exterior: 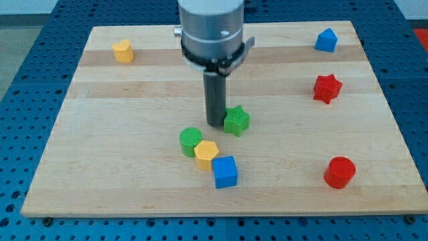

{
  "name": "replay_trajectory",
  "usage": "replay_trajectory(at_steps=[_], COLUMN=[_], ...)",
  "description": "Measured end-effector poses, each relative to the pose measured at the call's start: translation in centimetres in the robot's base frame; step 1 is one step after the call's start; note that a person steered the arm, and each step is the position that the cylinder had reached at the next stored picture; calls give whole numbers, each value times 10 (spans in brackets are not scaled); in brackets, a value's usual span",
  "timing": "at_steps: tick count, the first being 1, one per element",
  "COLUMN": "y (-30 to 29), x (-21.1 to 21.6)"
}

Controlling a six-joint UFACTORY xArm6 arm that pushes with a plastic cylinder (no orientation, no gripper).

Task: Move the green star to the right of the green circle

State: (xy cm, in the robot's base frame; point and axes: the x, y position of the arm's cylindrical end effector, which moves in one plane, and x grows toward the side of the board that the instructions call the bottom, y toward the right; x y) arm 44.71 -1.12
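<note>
— Where is the green plastic star (237,120)?
— Up and to the view's right of the green plastic circle (190,140), nearly placed.
— And the rod?
— My tip (215,124) touches the star's left side, grasping nothing.

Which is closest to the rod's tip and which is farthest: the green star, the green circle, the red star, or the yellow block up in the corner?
Measured from my tip in the camera view:
1. green star, right beside the tip on the view's right.
2. green circle, just below-left.
3. red star, far on the view's right.
4. yellow block, at the view's top left, slightly farther.
</note>
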Motion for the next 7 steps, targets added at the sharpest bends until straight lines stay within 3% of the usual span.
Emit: replay_trajectory(at_steps=[1, 2, 5, 7], y=[26, 80, 64, 40], x=[-50, -24, -16, 33])
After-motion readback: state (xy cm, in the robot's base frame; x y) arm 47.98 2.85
